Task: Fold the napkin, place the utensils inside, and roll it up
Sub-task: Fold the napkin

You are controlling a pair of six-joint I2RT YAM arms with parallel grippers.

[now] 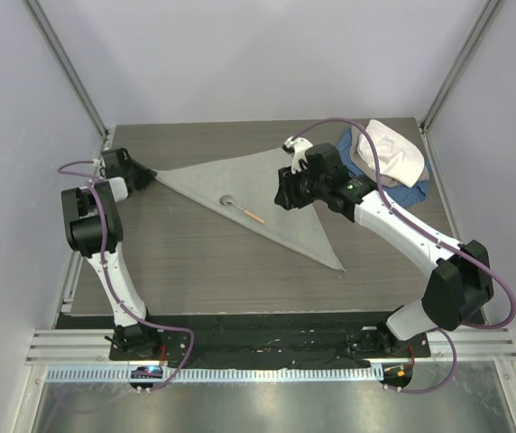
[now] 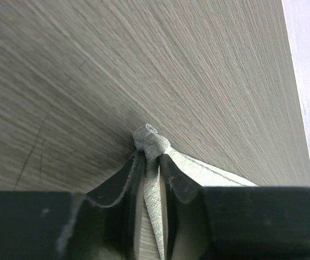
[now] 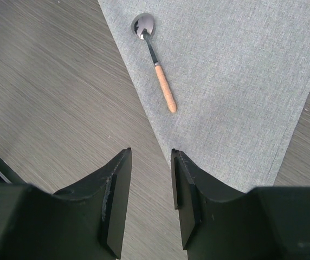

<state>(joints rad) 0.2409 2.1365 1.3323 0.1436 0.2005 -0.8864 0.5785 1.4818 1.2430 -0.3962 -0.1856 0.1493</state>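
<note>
The left pincer (image 2: 152, 158) is clamped on one pointed corner of the napkin (image 1: 271, 189), with a small tuft poking out past its tips (the rest lies flat as a triangle on the desk (image 1: 195, 262)). The right pincer (image 3: 150, 157) hangs over the napkin's edge, jaws apart and nothing between them. The spoon (image 3: 154, 59) lies on the cloth ahead of its fingertips, handle pointing back toward it.

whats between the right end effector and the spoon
In the right wrist view, only flat napkin and, beside its edge, bare table lie between the right end effector and the spoon. Nothing else sits there.
</note>
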